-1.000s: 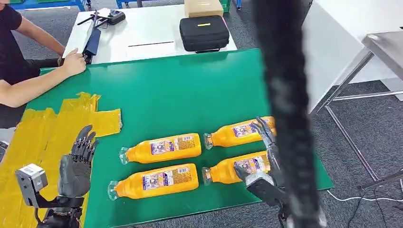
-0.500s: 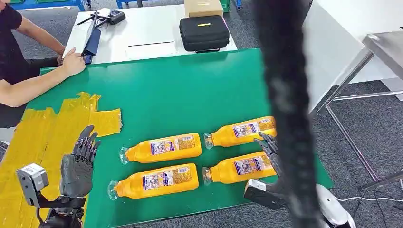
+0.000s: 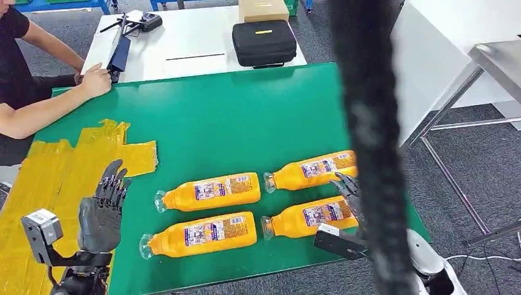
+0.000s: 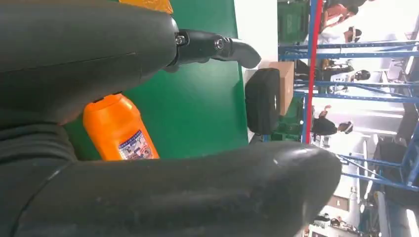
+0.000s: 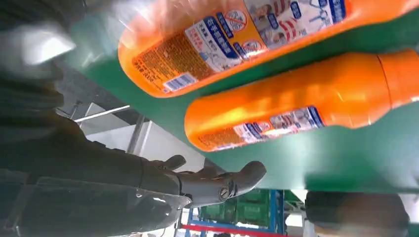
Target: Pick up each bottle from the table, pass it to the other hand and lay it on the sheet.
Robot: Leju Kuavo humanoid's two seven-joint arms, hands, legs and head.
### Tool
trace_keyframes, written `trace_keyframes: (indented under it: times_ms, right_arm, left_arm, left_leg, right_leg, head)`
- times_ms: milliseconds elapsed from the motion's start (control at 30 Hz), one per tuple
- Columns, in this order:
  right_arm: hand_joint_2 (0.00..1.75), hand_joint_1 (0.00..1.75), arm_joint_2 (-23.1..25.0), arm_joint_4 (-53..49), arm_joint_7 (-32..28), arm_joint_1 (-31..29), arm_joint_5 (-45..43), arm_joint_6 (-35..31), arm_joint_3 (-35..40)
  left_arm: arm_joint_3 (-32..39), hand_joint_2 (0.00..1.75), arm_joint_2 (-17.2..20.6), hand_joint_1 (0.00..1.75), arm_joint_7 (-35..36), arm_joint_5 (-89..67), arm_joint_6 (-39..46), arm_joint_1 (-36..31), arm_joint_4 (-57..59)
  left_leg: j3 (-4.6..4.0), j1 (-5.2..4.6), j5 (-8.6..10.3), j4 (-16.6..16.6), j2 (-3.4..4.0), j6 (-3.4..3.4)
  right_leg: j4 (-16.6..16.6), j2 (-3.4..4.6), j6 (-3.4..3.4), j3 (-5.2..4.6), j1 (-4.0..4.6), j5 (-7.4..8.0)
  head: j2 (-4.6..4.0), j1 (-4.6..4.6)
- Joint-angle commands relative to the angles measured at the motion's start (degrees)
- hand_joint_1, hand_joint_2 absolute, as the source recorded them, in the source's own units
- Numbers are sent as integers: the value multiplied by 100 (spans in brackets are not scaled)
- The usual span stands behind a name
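Four orange bottles lie on their sides on the green table [image 3: 246, 117]: back left [image 3: 209, 191], front left [image 3: 199, 234], back right [image 3: 310, 169] and front right [image 3: 307, 216]. The crumpled yellow sheet [image 3: 49, 178] covers the table's left part. My left hand [image 3: 98, 212] hovers open at the sheet's edge, left of the front left bottle [image 4: 121, 131]. My right hand [image 3: 349, 195] is open at the base end of the front right bottle, partly hidden by a dark blurred bar. In the right wrist view two bottles [image 5: 232, 39] [image 5: 291, 113] lie clear of the fingers [image 5: 217, 185].
A person's arm [image 3: 37, 114] rests on the table's far left corner. Behind it, a white table [image 3: 184, 43] carries a black case [image 3: 264, 42] and a cardboard box [image 3: 263, 9]. The dark bar [image 3: 368, 141] crosses the view. A metal table [image 3: 497, 61] stands to the right.
My right hand has drawn back from the back right bottle's base toward the table's front edge. My left hand has barely shifted. The bottles have not moved.
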Motion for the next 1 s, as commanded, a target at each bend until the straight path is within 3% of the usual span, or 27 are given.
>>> trace_keyframes:
  times_ms: [33, 167, 400, 467, 533, 800, 833, 1000]
  right_arm:
    - [175, 0, 17, 718, 48, -296, 29, 137, 200]
    - [175, 0, 120, 1007, 271, -407, 256, 503, 312]
    - [175, 0, 141, 1069, 348, -429, 332, 563, 336]
    - [175, 0, 156, 1217, 449, -475, 472, 657, 375]
    - [175, 0, 228, 1513, 454, -529, 489, 665, 380]
    - [175, 0, 466, 3193, 369, -1031, 1030, 321, 609]
    - [175, 175, 506, 3405, 348, -1084, 1098, 275, 649]
    - [175, 175, 690, 3730, 285, -1141, 1102, 217, 700]
  left_arm:
    - [-177, 0, 32, 0, 53, 15, -10, -248, 344]
    - [-178, 0, -82, 0, 192, 12, -16, -384, 379]
    - [-175, 0, -93, 0, 211, 7, -27, -388, 387]
    - [-234, 0, 70, 0, 243, -11, -76, -477, 500]
    - [-202, 0, 117, 0, 219, 74, -143, -554, 638]
    - [-359, 0, 120, 0, 216, 108, -150, -716, 775]
    - [-381, 0, 121, 0, 220, 120, -144, -744, 802]
    - [-329, 0, 110, 0, 219, 183, -57, -743, 809]
  left_leg:
    - [31, 9, -11, -4, 8, -17]
    - [45, 9, -17, -4, 11, -22]
    - [41, 8, -17, -4, 12, -21]
    - [37, 5, -14, -5, 9, -18]
    - [66, 13, -29, 0, 16, -32]
    - [42, 12, -8, -11, 6, -18]
    - [58, 15, -9, -15, 7, -20]
    - [62, 16, -7, -12, 19, -12]
  right_leg:
    - [-11, -3, -2, 35, 9, -8]
    - [-12, -3, -3, 48, 10, -13]
    - [-10, -2, -3, 44, 9, -13]
    - [-9, -3, -2, 39, 6, -11]
    - [-9, -5, -5, 69, 14, -23]
    - [-21, -6, -2, 48, 13, -4]
    - [-27, -8, -3, 65, 16, -6]
    - [-27, 6, -2, 67, 17, 1]
  head:
    - [0, 0]
    - [0, 0]
    - [0, -2]
    - [0, -2]
    - [0, -2]
    - [0, -2]
    - [0, -2]
    - [0, 0]
